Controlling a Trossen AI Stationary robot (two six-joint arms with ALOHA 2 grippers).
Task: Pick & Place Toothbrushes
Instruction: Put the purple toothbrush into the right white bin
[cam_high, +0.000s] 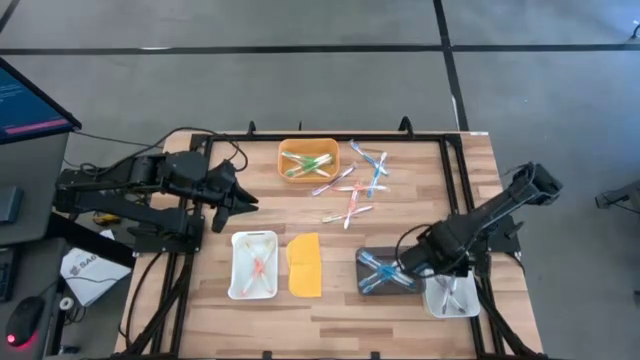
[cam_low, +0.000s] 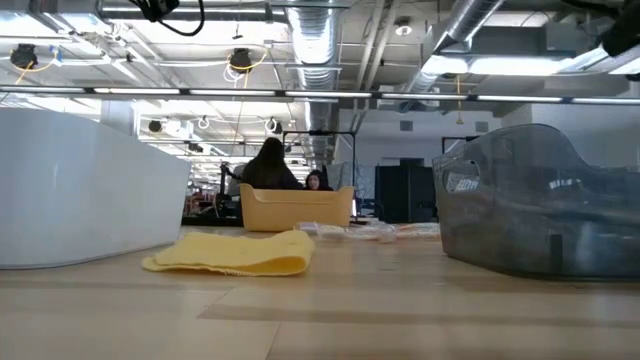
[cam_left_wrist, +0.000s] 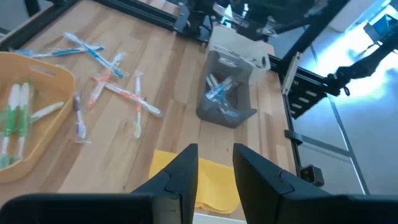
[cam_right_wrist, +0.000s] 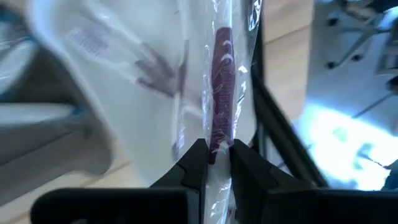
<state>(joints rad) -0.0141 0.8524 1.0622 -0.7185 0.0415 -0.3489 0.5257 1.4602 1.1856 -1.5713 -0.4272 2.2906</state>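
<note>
Toothbrushes (cam_high: 352, 195) | loose on table (cam_high: 400, 215), ahead of idle, part-open left tool (cam_left_wrist: 215, 163) | right tool (cam_right_wrist: 218, 157) over clear tray (cam_high: 452, 298), pinching wrapped maroon toothbrush (cam_right_wrist: 221, 87) | likely light, stiff, slippery film; best gripped mid-handle

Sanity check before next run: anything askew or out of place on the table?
Yes. The folded yellow-orange cloth lies loose on the wood between the white tray and the grey tray, covering neither. Several wrapped toothbrushes remain unsorted beside the orange tray.

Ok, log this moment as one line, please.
right tool shut on wrapped toothbrush above white tray | left tool open, empty, waiting | loose toothbrushes remain
</note>
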